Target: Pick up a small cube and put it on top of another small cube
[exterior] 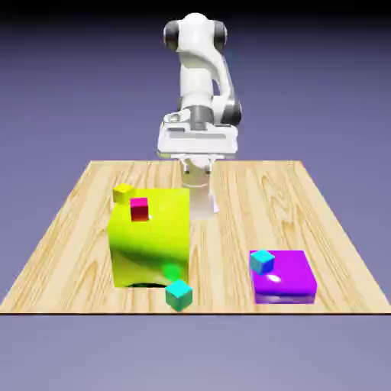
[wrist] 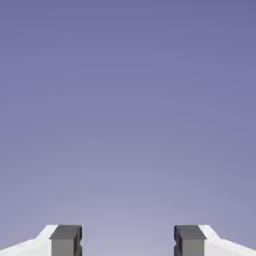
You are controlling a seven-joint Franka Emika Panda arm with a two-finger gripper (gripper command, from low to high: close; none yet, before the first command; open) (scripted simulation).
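1. Pincer [wrist: 128, 241] state: the two grey, blocky finger tips stand well apart at the bottom of the hand view, with nothing between them but plain blue-violet backdrop.
2. In the exterior view the gripper [exterior: 200, 169] hangs from the smooth white arm [exterior: 200, 72] above the far middle of the table [exterior: 305, 206], a flat slab with pale wood grain.
3. The small cube [exterior: 179, 295], glossy and teal-green with sharp edges, sits on the wood well away from the pincer, toward the table's near edge, slightly to the exterior view's left of it. It lies just beside the lower corner of the big block; whether the two touch cannot be told.
4. The big yellow-green block [exterior: 149, 240], shiny and box-shaped, stands between the pincer and that cube. A teal reflection shows low on its face.
5. A little red-magenta cube [exterior: 139, 208] and a little yellow cube [exterior: 122, 192] sit at the block's top, nearer the pincer.
6. A flat purple slab [exterior: 289, 279] with rounded, glossy edges lies toward the exterior view's right, far from the pincer, and a bluer cyan cube [exterior: 262, 261] rests on its corner.
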